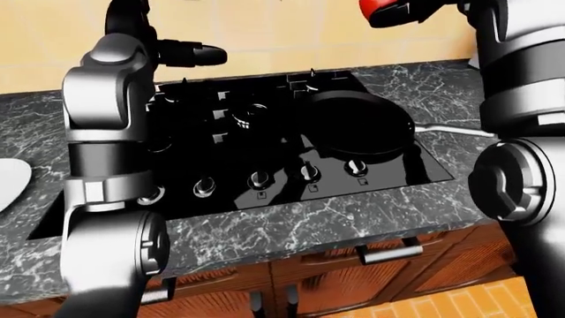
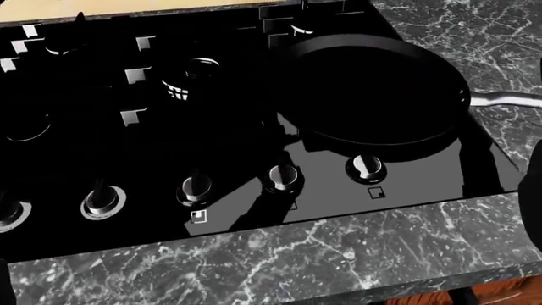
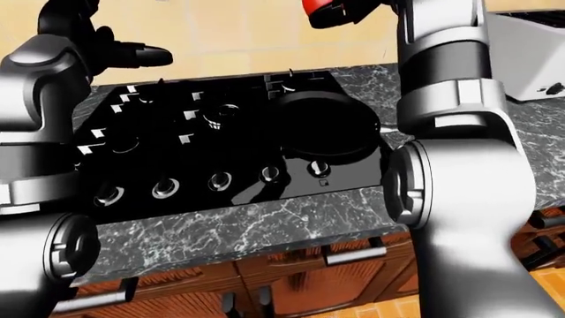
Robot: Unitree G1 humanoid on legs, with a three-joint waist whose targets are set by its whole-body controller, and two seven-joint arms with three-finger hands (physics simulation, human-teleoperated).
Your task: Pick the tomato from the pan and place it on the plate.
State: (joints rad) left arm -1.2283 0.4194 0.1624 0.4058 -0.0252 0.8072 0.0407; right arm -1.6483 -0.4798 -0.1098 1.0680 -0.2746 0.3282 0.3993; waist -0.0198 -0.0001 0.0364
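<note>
Counting from the left of the left-eye view, one white plate [image 1: 10,184] was seen, cut by the left frame edge on the marble counter [image 1: 291,222], well apart from the black stove [image 1: 265,159]. One left hand [image 1: 181,53] was raised at upper left above the stove, its dark fingers extended and holding nothing. Five knobs [image 1: 259,179] were counted in a row along the stove's lower edge. One black pan [image 2: 373,95] was found on the stove's right part, empty, its metal handle [image 2: 508,98] reaching over the counter to the right. One red tomato [image 1: 381,8] was seen at the top edge, well above the pan, gripped by the right hand [image 1: 408,10], whose dark fingers were closed round it. Bare marble lay below the knobs and right of the stove.
</note>
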